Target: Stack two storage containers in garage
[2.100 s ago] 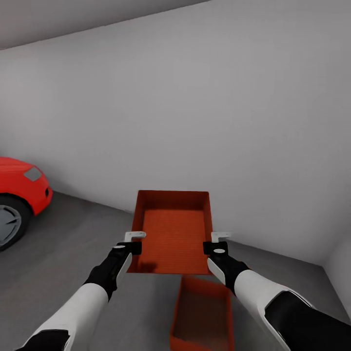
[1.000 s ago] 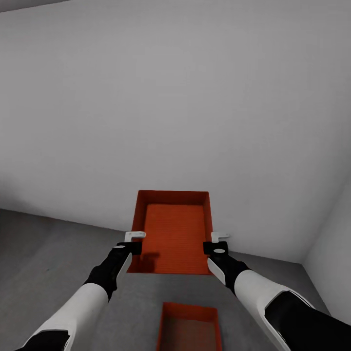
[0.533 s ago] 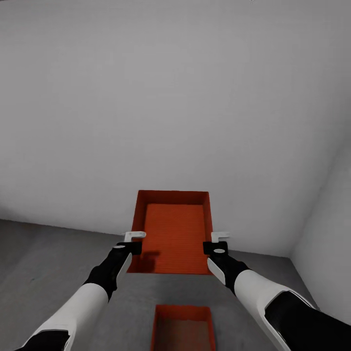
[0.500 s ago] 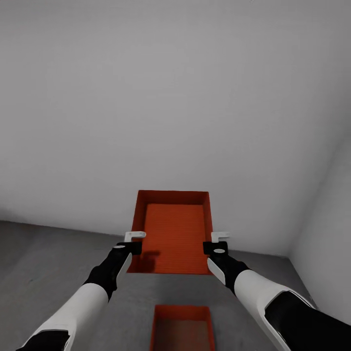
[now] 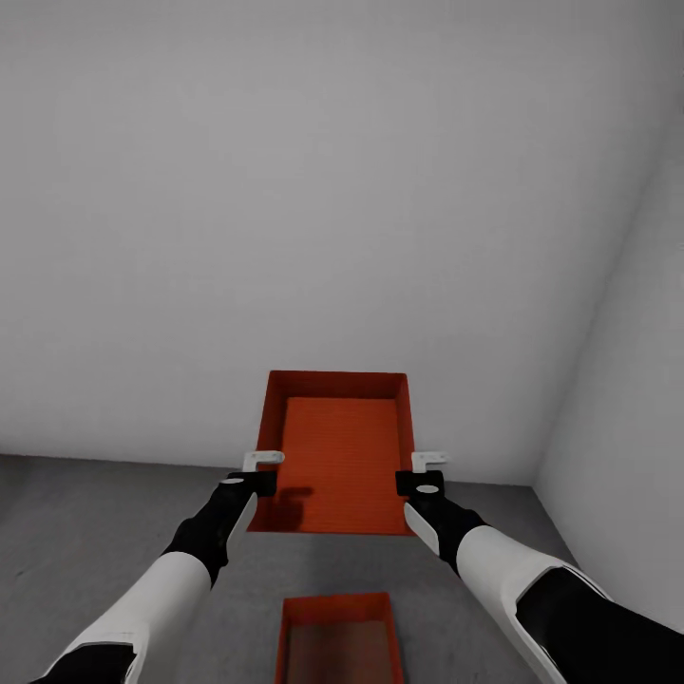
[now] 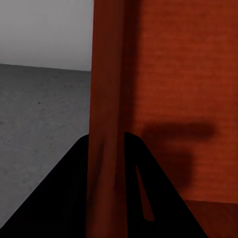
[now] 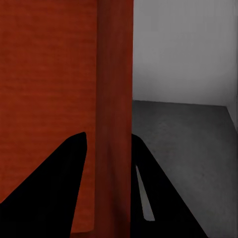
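Clearly both bins had reached the garage: one bin [image 5: 337, 638] sat on the mottled grey concrete floor [image 5: 85, 532], below and nearer than the fingers, while the carried bin [image 5: 337, 454] hung above it, unstacked. Left fingers [image 5: 255, 477] pinched its left wall, right fingers [image 5: 418, 477] its right wall. Thin, plain orange-red walls framed a finely ribbed rectangular base.

Two orange-red storage containers [image 5: 337, 456] [image 5: 334, 636], two hands [image 5: 255, 473] [image 5: 425, 472], two walls [image 5: 285, 209] [image 5: 627, 399].
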Motion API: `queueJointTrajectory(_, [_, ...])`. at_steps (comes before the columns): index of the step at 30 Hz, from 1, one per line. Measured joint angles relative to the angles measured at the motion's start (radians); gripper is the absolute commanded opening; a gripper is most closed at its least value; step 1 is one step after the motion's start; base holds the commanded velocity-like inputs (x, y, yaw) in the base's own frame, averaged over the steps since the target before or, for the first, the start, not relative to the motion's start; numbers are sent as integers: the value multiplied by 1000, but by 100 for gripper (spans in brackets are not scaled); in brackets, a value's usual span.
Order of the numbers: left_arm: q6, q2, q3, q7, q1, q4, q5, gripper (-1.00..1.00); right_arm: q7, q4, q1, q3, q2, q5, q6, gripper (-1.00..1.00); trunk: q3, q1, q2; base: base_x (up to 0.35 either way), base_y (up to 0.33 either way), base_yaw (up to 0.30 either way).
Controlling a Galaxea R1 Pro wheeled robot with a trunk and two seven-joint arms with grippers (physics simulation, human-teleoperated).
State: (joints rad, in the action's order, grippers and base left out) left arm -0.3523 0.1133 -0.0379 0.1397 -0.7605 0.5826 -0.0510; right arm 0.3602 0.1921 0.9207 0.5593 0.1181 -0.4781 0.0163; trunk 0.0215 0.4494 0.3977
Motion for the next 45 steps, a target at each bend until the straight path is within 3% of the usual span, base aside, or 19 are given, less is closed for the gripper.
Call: queueJointTrajectory(45, [-8,-4,-2,-6,0,0,-2,-100,1,-5,0,-8,5,6,4,-100,0,0,0,0,0,-1])
